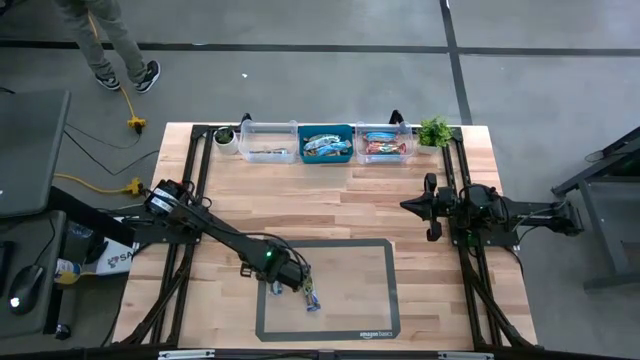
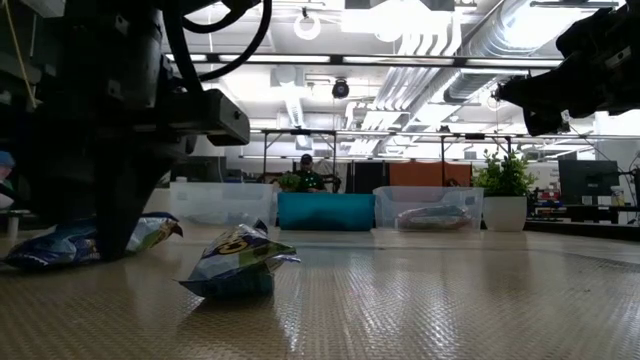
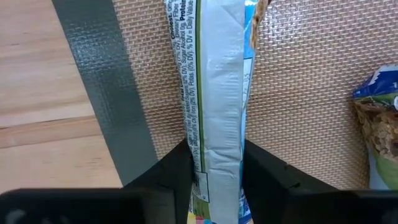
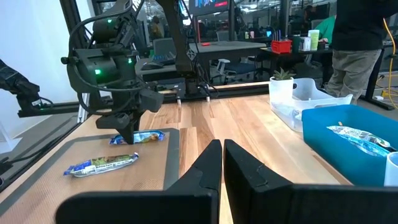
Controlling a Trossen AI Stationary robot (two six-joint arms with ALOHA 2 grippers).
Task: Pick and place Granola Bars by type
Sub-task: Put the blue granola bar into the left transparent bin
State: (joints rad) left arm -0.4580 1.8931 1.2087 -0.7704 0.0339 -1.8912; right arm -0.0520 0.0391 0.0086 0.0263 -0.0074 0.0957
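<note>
The left end effector (image 1: 297,283) was down on the grey mat (image 1: 350,262), its fingers (image 3: 268,177) closed on a light-blue granola bar (image 3: 214,106) lying flat there. A second granola bar (image 1: 313,301) lay just beside it on the mat. The right end effector (image 1: 432,206) hung above the counter (image 1: 330,200), well apart, fingers nearly together and empty.

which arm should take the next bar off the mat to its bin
Left. The left gripper is already down on the mat, its fingers closed around a light-blue granola bar. The right gripper hangs shut and empty, off the mat.
</note>
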